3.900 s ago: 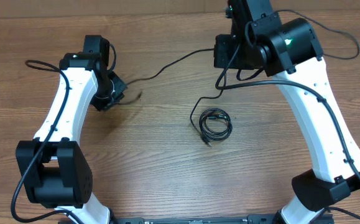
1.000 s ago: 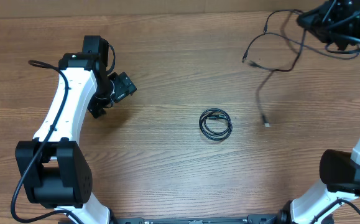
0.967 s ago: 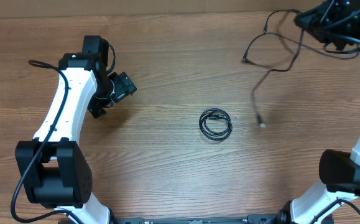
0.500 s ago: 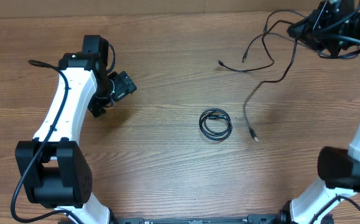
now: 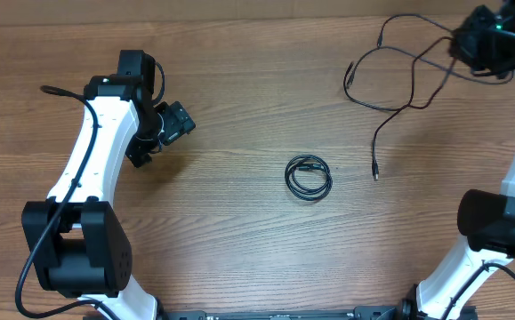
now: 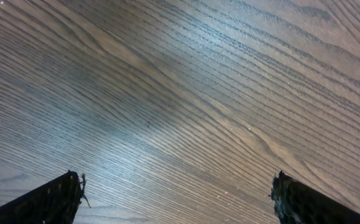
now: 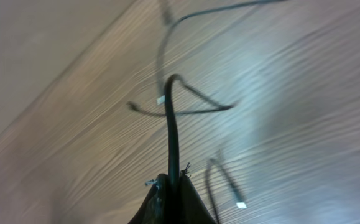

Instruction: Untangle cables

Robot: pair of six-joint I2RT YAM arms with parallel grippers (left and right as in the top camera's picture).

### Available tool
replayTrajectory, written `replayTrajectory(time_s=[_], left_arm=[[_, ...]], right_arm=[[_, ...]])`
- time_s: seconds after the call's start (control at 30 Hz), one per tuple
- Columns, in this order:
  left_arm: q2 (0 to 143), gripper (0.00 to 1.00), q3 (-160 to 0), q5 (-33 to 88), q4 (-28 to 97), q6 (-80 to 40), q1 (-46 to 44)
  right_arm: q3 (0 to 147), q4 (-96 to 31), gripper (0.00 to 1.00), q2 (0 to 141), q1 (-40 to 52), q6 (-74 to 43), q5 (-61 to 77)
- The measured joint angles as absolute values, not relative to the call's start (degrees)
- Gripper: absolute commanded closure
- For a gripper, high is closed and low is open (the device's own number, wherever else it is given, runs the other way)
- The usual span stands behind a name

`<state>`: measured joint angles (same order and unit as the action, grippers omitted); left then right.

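Step in hand: drawing one strand clear of the rest.

My right gripper [image 5: 481,46] is clenched on the thin black loose cable strand [image 5: 374,156]. The wrist view shows the cord pinched between my fingertips and running away from them. The gripper sits at the far right corner of the brown wood-grain table [image 5: 239,249]. The strand loops in several bends below it, and its plug end [image 5: 374,176] lies near the small black coiled cable [image 5: 288,175] but apart from it. The coil rests near the table's centre, untouched.

My left gripper [image 5: 179,123] stands released with its jaws wide. There is only bare wood under it, and it is well away from both cables.

How to do this well, as I judge it:
- Keep the pinch firm, since a cord this thin could slip.
- Lay the strand out towards the right side and keep its tail off the coil.
- Move slowly; the wrist view is blurred, so the free end may be swinging.
- The bends cross one another, and I cannot tell whether any of them is a knot.
- Leave the left gripper free for the coil.
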<state>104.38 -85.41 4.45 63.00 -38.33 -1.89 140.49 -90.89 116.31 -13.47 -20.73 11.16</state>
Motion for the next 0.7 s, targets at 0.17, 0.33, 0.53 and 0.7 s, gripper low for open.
replayTrajectory(time_s=[0.17, 0.33, 0.53, 0.7], left_arm=[[104.38, 0.00, -85.41, 4.45, 63.00, -38.33, -1.89], [104.38, 0.01, -85.41, 4.45, 62.98, -38.35, -1.89], [104.38, 0.00, -85.41, 4.45, 62.87, -38.33, -1.89], [104.38, 0.00, -85.41, 4.45, 62.76, -38.33, -1.89]], right_arm=[[140.49, -90.89, 0.96, 116.57, -16.08, -20.95, 4.12], [140.49, -90.87, 0.96, 118.85, -18.57, -20.97, 0.80], [140.42, -90.89, 0.96, 122.45, -20.45, -20.97, -3.07], [139.59, -90.89, 0.96, 123.90, -21.65, -21.61, -6.39]])
